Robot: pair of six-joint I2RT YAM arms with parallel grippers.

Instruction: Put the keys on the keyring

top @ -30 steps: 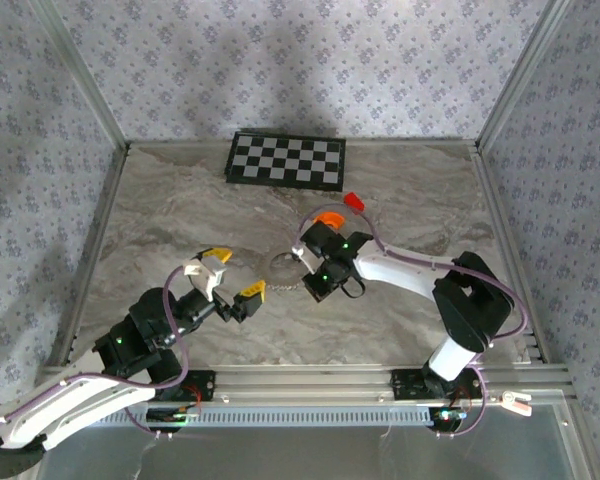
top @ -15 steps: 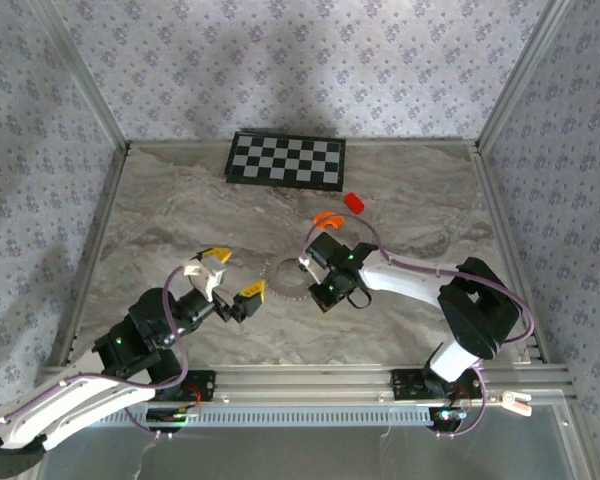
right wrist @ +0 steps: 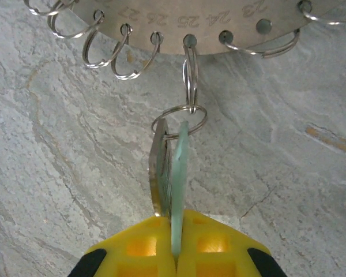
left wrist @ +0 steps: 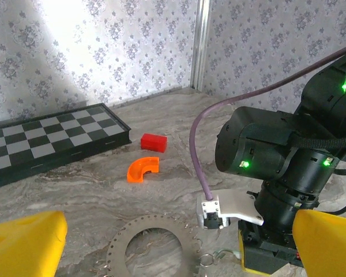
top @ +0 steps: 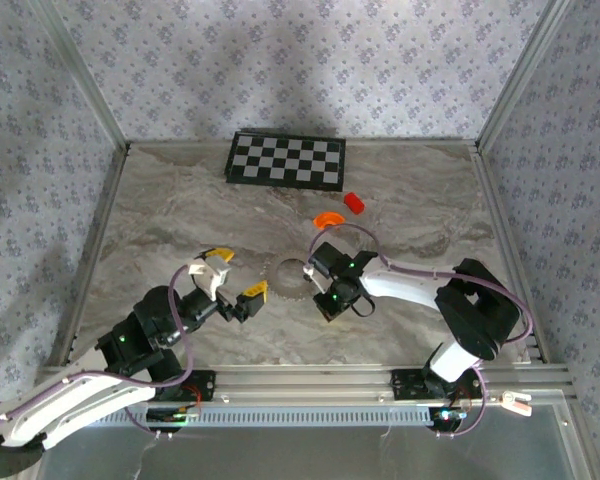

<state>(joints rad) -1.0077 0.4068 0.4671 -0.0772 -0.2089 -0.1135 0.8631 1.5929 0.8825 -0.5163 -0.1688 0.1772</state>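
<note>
Flat round silver metal disc [top: 287,275] with numbered rim holes carrying small wire split rings, lying on the grey marbled table [top: 170,210]; all positions are given from this disc. Right tool [right wrist: 174,239], yellow-padded, sits just beside the disc's right edge, pads pressed together on two flat keys held edge-on and side by side: a silver metal key [right wrist: 157,170] and a pale green translucent key [right wrist: 181,173]. Both keys are threaded on a small round steel keyring [right wrist: 179,121], which links to a second split ring hanging from one rim hole of the disc. Left tool [top: 235,274], yellow-tipped, is near the disc's left edge, fingers spread wide apart and holding nothing. Orange curved plastic piece [top: 328,218] lies beyond the disc, toward the far wall. Red rectangular plastic block [top: 353,202] lies just past the orange piece, slightly right. Black-and-white checkerboard [top: 285,160] lies farther still, well apart from the disc, at the table's far edge.
</note>
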